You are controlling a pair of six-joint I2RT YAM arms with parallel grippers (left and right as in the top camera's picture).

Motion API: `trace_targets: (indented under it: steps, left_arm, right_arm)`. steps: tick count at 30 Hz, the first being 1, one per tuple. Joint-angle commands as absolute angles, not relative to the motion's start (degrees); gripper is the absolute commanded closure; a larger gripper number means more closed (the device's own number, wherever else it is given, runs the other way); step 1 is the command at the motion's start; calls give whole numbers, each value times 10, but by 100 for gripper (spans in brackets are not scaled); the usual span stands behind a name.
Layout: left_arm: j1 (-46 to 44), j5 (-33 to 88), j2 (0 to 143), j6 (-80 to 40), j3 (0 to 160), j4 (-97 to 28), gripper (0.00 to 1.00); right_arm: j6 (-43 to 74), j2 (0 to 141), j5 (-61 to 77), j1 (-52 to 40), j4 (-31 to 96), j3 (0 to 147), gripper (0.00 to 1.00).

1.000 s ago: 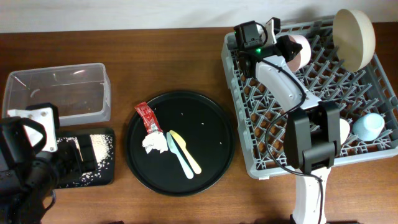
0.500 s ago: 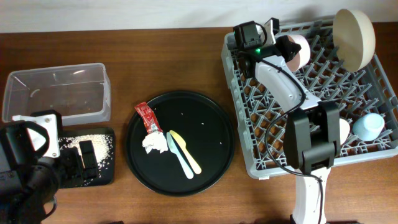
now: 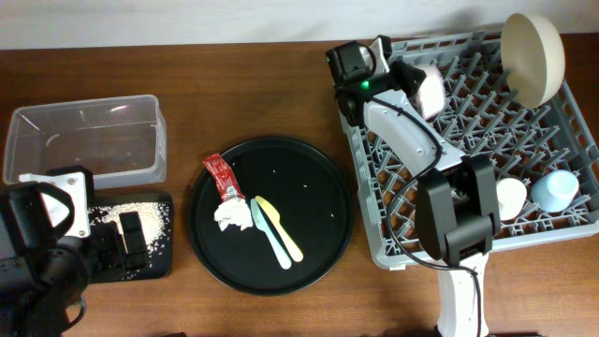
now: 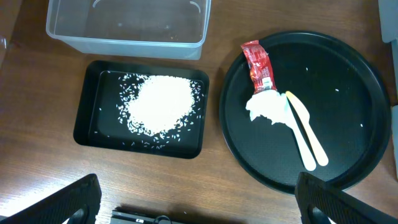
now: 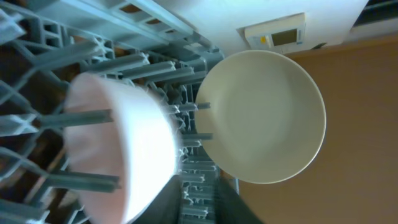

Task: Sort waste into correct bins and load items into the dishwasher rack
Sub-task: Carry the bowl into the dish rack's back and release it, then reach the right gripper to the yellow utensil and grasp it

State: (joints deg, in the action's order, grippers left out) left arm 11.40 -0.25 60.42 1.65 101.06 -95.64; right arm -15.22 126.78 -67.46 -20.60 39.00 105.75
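Note:
The red sachet (image 3: 221, 178), the white tissue (image 3: 229, 217) and the yellow and pale-blue cutlery (image 3: 278, 234) lie on the round black tray (image 3: 314, 248). Rice (image 4: 158, 102) fills the black bin (image 4: 87, 127) beside the clear tub (image 4: 124, 40). My left gripper (image 4: 199, 208) is open and empty, high above the black bin. My right gripper (image 5: 199, 186) is over the grey rack (image 3: 374, 234), with its fingers close together beside the pinkish bowl (image 5: 118, 143). I cannot see whether it grips the bowl. The cream plate (image 3: 533, 47) stands upright in the rack.
A light-blue cup (image 3: 554, 190) and a white cup (image 3: 510, 197) sit at the rack's right side. A few rice grains (image 3: 309, 187) are scattered on the round tray. The tub and the black bin sit at the table's left end.
My right arm has swung left along the rack's back edge. The bowl has shifted left with it and looks tilted. My left arm has barely moved.

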Motion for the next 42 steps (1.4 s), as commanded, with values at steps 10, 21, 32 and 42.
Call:
trace_targets:
  steps: [10, 21, 32, 42]
  left_arm:
    - [118, -3, 602, 17, 1014, -957, 1]
    - [118, -3, 602, 17, 1014, -957, 1]
    - [118, -3, 602, 17, 1014, -958, 1]
    - [118, -3, 602, 17, 1014, -961, 1]
  right_arm:
    - [-142, 1276, -670, -275, 390, 1061, 35]
    - [82, 1129, -282, -307, 572, 1137, 24]
    - [82, 1099, 134, -315, 746, 1121, 44]
    - [53, 1214, 114, -411, 736, 1044, 52]
